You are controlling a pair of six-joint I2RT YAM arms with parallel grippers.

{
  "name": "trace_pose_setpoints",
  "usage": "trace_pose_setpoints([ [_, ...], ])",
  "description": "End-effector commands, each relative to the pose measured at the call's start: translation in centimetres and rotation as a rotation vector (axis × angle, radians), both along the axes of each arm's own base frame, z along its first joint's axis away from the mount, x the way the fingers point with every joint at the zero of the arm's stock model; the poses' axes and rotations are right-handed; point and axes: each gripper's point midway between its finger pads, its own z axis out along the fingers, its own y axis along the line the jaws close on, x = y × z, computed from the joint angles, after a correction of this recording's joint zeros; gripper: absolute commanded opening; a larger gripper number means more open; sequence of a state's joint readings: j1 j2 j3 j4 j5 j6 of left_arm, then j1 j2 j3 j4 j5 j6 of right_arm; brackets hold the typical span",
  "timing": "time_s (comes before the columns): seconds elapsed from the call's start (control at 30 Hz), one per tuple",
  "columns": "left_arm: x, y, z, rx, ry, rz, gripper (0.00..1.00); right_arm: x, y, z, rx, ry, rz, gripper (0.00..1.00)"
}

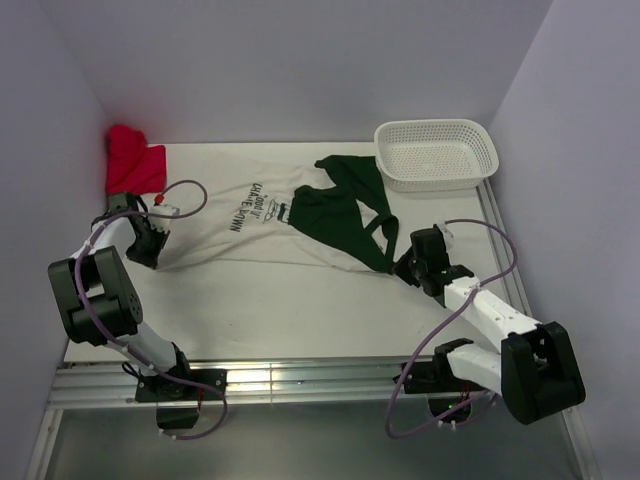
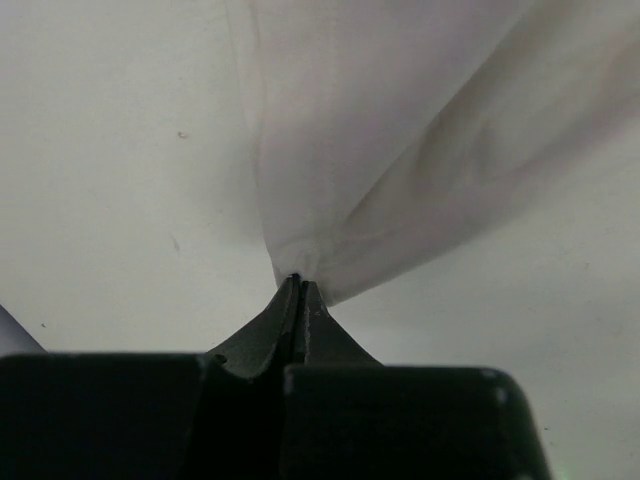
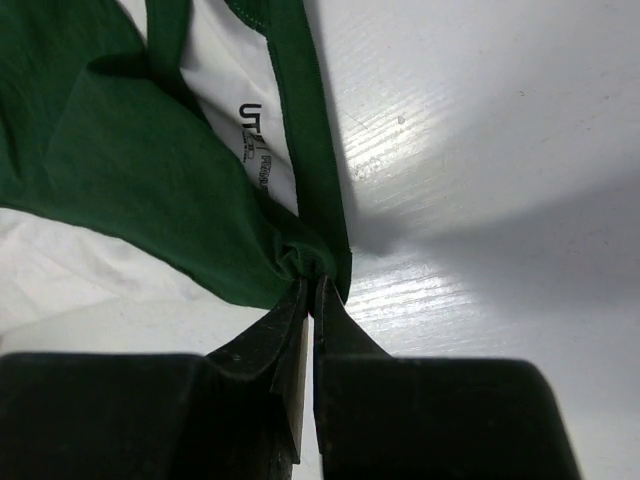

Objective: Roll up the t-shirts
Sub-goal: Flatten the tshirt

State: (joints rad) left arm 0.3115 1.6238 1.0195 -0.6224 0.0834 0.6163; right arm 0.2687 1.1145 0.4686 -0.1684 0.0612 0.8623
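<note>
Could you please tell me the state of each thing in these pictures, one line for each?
off-white and dark green t-shirt: spread out, unrolled.
left gripper: shut on the off-white part of the t-shirt, at its edge.
right gripper: shut on the dark green part of the t-shirt.
white basket: upright, empty.
red cloth: bunched in the far left corner.

Off-white and green t-shirt point(image 1: 335, 215), red cloth point(image 1: 132, 165), basket point(image 1: 436, 183): one each.

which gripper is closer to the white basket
Right. The right gripper, pinching the green part of the shirt, is a short way in front of the basket; the left gripper, pinching the white part of the shirt, is across the table by the red cloth.
</note>
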Motion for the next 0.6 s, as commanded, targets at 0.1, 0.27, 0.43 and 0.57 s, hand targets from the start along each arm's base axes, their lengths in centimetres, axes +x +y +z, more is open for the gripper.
trace_pose_setpoints([
  [0.1, 0.6, 2.8, 0.5, 0.035, -0.025, 0.007, 0.00, -1.3, -1.8, 0.3, -0.046, -0.005, -0.073, 0.08],
  [0.27, 0.1, 4.9, -0.8, 0.031, 0.028, 0.042, 0.00, -2.6, -2.5, -1.3, -0.047, 0.041, -0.101, 0.08],
  [0.43, 0.3, 5.8, -0.9, 0.034, 0.023, 0.048, 0.00, -3.3, -3.3, -2.3, -0.024, 0.064, -0.148, 0.09],
  [0.57, 0.2, 6.0, -1.2, 0.038, 0.031, 0.042, 0.00, -3.6, -3.8, -2.4, -0.012, 0.067, -0.171, 0.09],
])
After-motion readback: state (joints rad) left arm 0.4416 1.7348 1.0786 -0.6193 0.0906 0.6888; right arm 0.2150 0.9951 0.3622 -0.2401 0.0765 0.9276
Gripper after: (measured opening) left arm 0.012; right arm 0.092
